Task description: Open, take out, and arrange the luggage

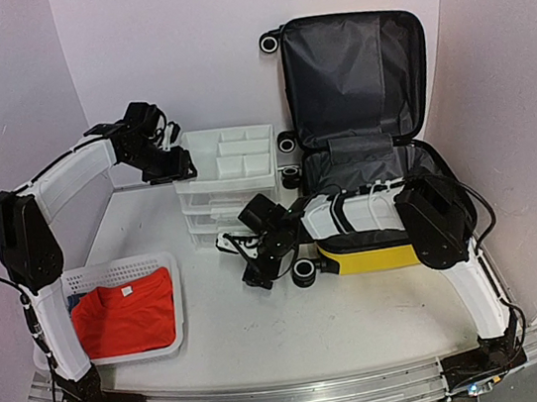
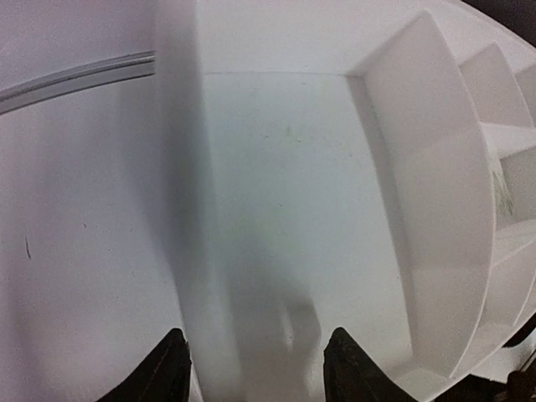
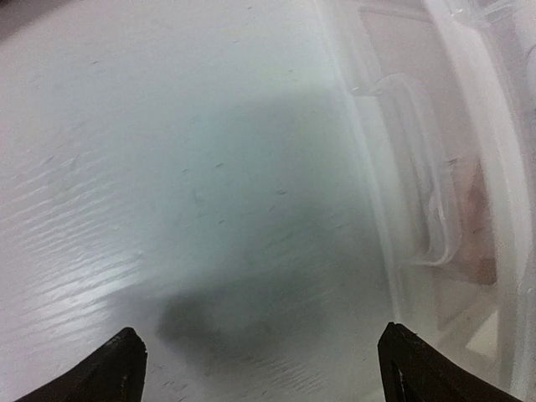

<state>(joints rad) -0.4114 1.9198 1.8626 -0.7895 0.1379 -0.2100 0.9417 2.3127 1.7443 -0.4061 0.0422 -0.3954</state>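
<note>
Small yellow hard-shell suitcase point(image 1: 356, 74) lay open at right rear of white table point(image 1: 268, 336). Its dark grey-lined lid stood upright against back wall, yellow shell partly hidden under your right arm. Your right gripper point(image 1: 258, 265) hung low over table, just beside suitcase's front wheel point(image 1: 304, 271), fingers point(image 3: 124, 368) spread wide, nothing between. Your left gripper point(image 1: 172, 167) sat over top tray of white plastic drawer unit point(image 1: 231, 181), well apart from suitcase, fingers point(image 2: 170, 370) parted, empty. Red garment point(image 1: 130, 315) lay in white mesh basket point(image 1: 118, 271).
</note>
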